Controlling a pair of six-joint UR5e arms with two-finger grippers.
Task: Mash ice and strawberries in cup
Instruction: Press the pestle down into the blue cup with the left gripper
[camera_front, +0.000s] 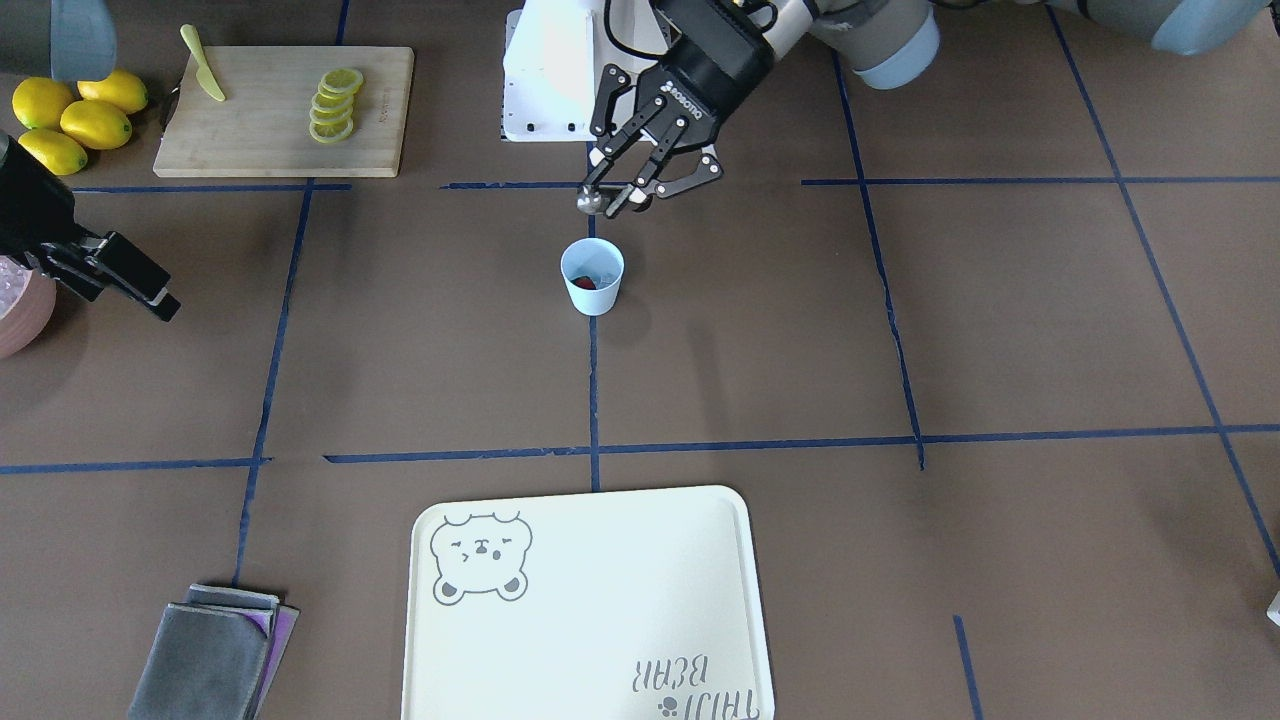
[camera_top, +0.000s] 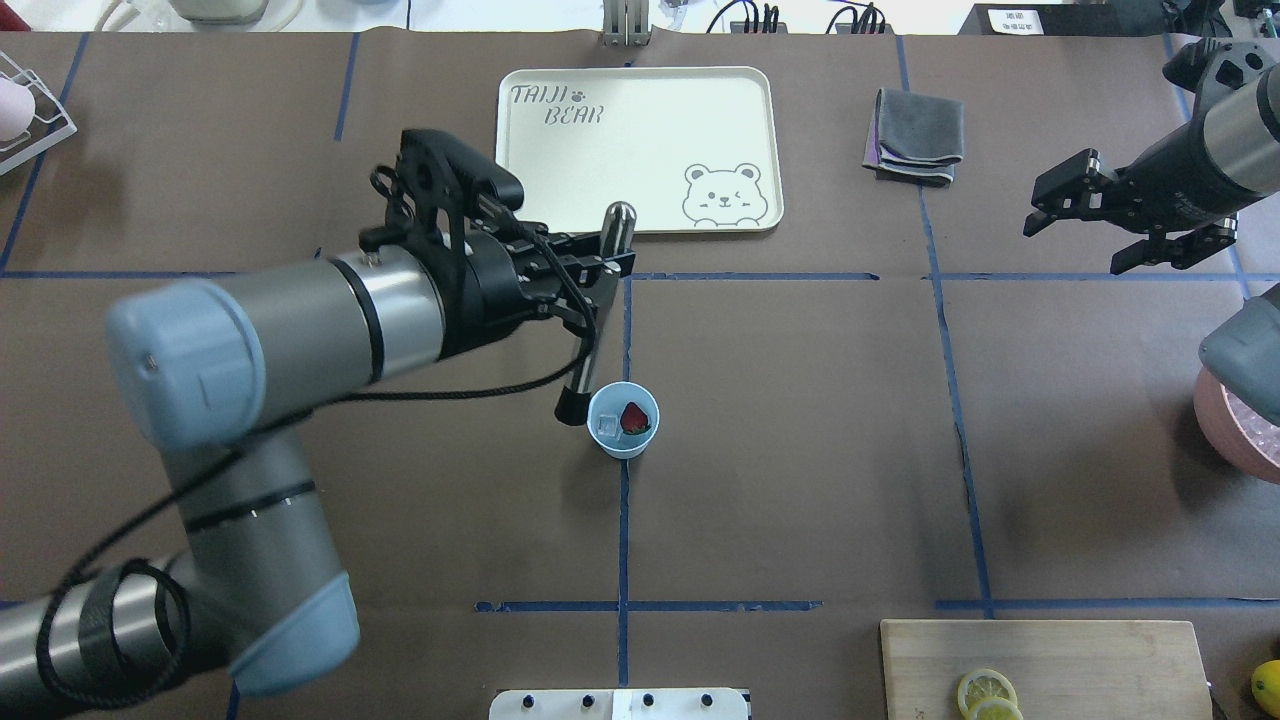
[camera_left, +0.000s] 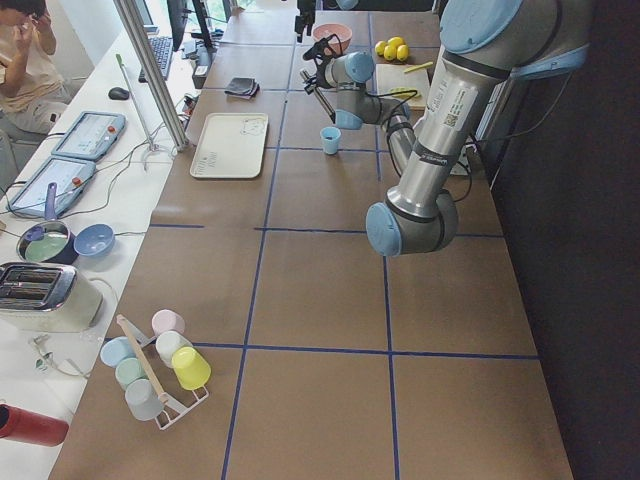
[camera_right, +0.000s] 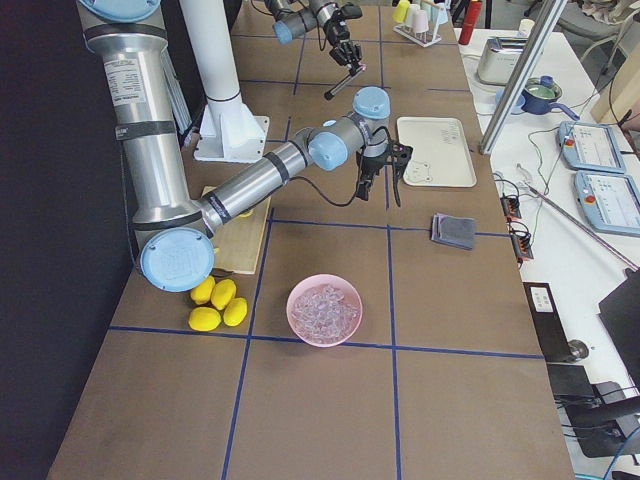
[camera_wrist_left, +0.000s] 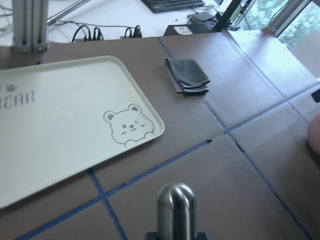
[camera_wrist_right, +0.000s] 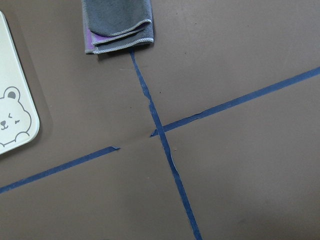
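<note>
The pale-blue cup (camera_top: 622, 442) stands at the table's middle, holding a dark-red strawberry (camera_top: 634, 418) and a clear chunk of ice (camera_top: 606, 428). It also shows in the front view (camera_front: 592, 295), with the strawberry (camera_front: 585, 283) inside. My left gripper (camera_top: 600, 270) is shut on a metal muddler (camera_top: 590, 330) and holds it tilted, its black lower end just beside the cup's rim and its rounded steel top (camera_wrist_left: 176, 205) upward. In the front view the left gripper (camera_front: 640, 190) hangs above and behind the cup. My right gripper (camera_top: 1078, 240) is open and empty, far to the right.
A cream bear tray (camera_top: 640, 150) and a folded grey cloth (camera_top: 915, 135) lie beyond the cup. A pink bowl of ice (camera_right: 325, 308) sits at my right. A cutting board (camera_front: 285, 110) with lemon slices (camera_front: 335, 105), a knife (camera_front: 203, 75) and whole lemons (camera_front: 75, 115) lies near my right.
</note>
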